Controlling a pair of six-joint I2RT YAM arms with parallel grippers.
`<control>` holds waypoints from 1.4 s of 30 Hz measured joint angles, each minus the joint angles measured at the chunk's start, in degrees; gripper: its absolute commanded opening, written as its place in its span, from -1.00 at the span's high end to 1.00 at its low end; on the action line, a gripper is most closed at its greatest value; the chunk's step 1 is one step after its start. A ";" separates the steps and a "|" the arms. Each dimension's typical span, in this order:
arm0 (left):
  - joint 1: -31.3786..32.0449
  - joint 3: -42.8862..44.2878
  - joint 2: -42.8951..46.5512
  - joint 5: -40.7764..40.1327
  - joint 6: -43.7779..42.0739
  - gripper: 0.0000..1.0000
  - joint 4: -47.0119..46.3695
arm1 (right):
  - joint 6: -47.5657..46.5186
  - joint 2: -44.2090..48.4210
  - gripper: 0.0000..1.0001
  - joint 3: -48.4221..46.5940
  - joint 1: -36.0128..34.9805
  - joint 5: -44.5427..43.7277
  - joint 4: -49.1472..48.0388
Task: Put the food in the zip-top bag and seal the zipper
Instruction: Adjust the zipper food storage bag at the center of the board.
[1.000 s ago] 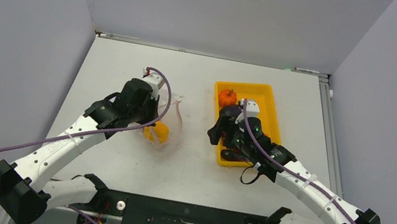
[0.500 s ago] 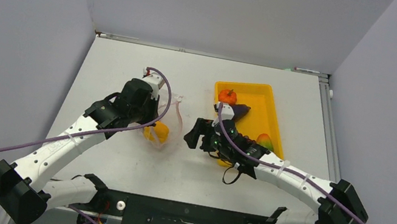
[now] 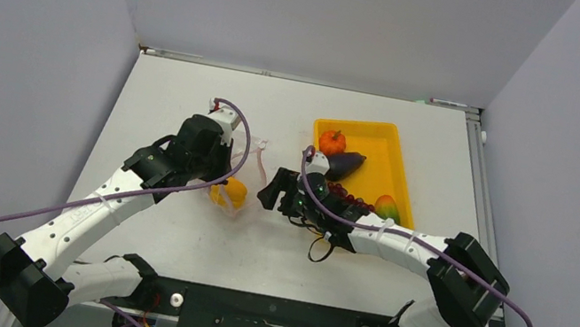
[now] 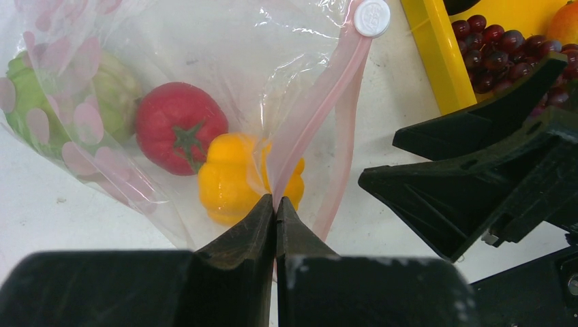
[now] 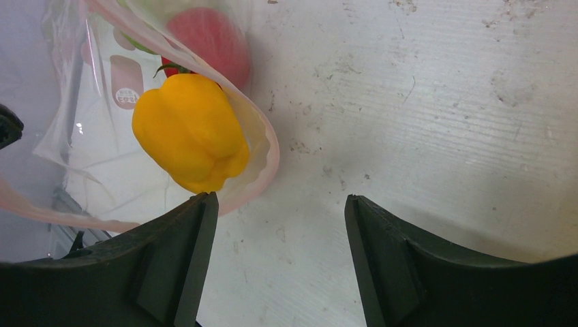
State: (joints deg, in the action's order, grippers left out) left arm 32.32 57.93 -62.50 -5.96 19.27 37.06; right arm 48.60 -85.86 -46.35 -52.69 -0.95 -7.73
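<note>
Pinches the thin pinkish-red zipper strip [image 4: 320,102] of the clear floppy zip-top bag [image 4: 204,48] in the closed left gripper [image 4: 275,201], yellow toy pepper [image 4: 228,180], red tomato [image 4: 178,126] and green piece [image 4: 112,85] inside, and holds the empty, spread-fingered right gripper [image 5: 279,201] just beside the bag's mouth.

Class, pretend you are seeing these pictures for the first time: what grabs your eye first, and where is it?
The yellow tray stands out right of centre, holding a pumpkin, an eggplant and grapes. Left of it is a clear bag with a yellow pepper and a tomato inside, its pink zipper strip pinched by the left hand. The right hand hangs open by the bag's mouth.
</note>
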 measured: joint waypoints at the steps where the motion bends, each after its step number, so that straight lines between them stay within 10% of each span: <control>1: 0.00 0.00 0.00 0.00 0.00 1.00 0.00 | 0.37 -0.59 -0.35 -0.15 -0.13 -0.24 -0.74; 22: 0.22 0.00 -0.07 -0.26 0.00 1.00 0.04 | 5.97 -11.32 0.09 -3.69 -0.28 -2.64 -10.62; 33: 0.28 0.00 -0.22 -0.28 0.00 1.00 0.04 | 7.41 -13.40 0.86 -3.91 -0.28 -2.67 -12.92; 42: 0.61 0.00 -0.31 -0.96 -0.04 1.00 0.07 | 7.39 -13.25 0.89 -3.91 -0.61 -2.69 -13.22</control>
State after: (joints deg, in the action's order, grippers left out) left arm 32.93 57.93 -62.81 -6.92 19.22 37.12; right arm 55.99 -99.11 -50.26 -53.30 -3.64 -20.95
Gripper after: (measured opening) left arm 0.003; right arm 0.061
